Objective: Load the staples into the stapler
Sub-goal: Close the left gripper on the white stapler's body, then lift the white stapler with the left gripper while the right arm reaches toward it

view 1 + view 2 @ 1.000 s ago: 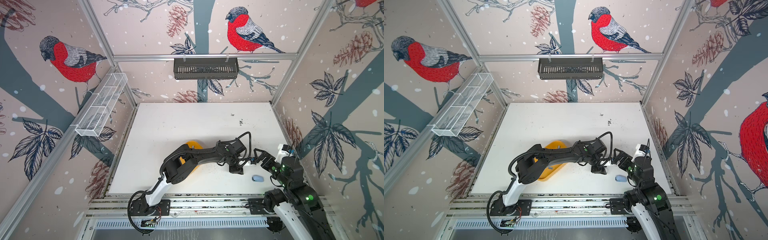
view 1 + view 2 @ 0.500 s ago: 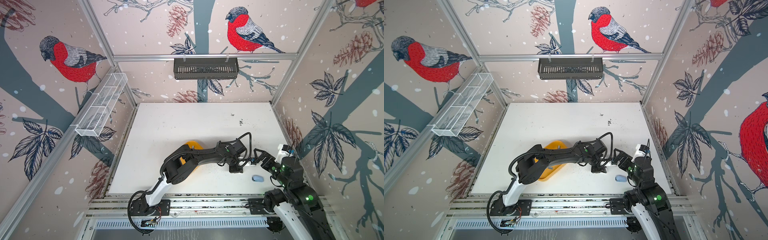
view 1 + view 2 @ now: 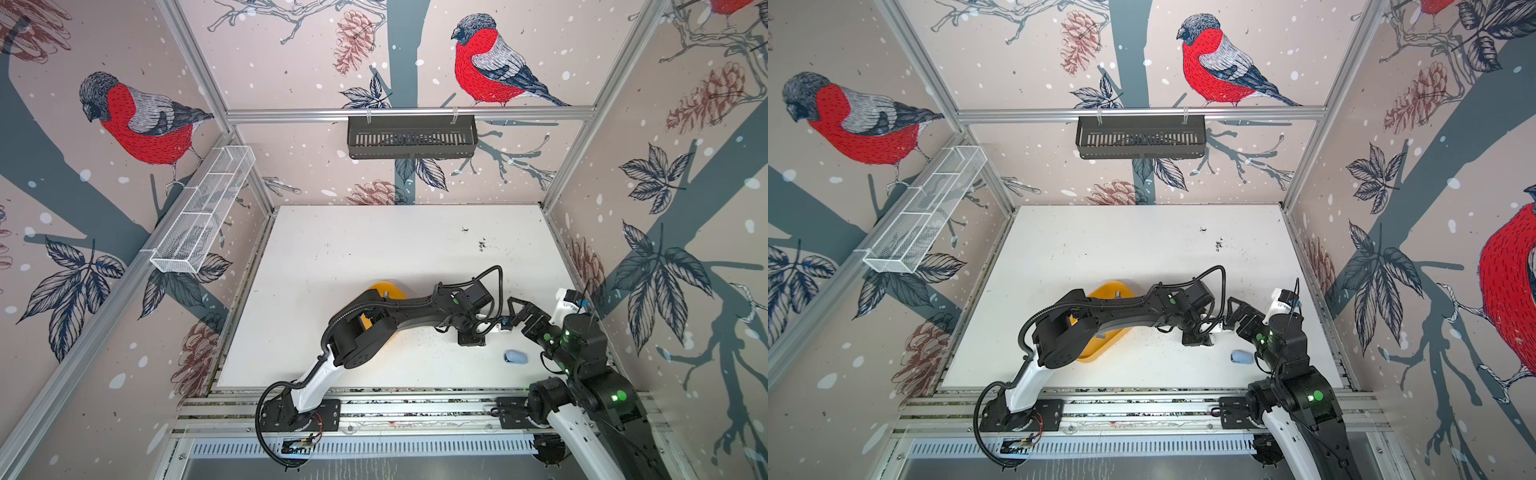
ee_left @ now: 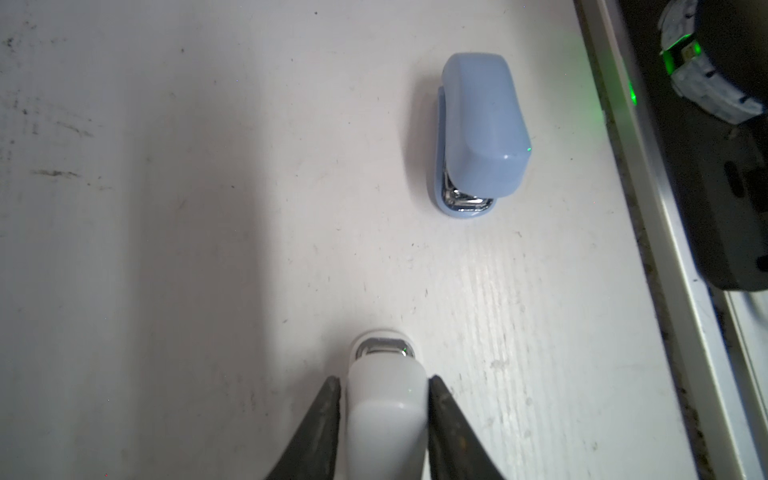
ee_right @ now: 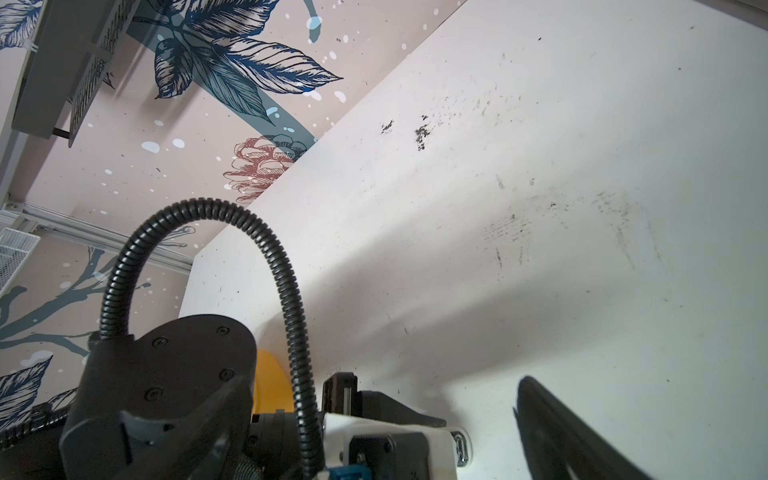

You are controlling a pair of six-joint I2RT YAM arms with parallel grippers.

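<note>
My left gripper (image 4: 384, 380) is shut on a small white stapler (image 4: 386, 415), one dark finger on each side. The stapler's metal front end points at the white table (image 4: 166, 249), close to the surface. In both top views the white stapler (image 3: 491, 328) (image 3: 1214, 328) sits at the table's right front. A second, light blue stapler (image 4: 482, 124) (image 3: 515, 356) lies closed on the table a little ahead of it. My right gripper (image 3: 508, 316) (image 3: 1227, 313) stands wide open well above the table, holding nothing. The staples are in the yellow tray.
A yellow tray (image 3: 1113, 291) (image 3: 388, 287) lies under the left arm, mostly covered by it. The table's front rail (image 3: 415, 405) runs close in front of the blue stapler. A black basket (image 3: 411, 137) hangs on the back wall and a white wire basket (image 3: 208, 208) on the left wall.
</note>
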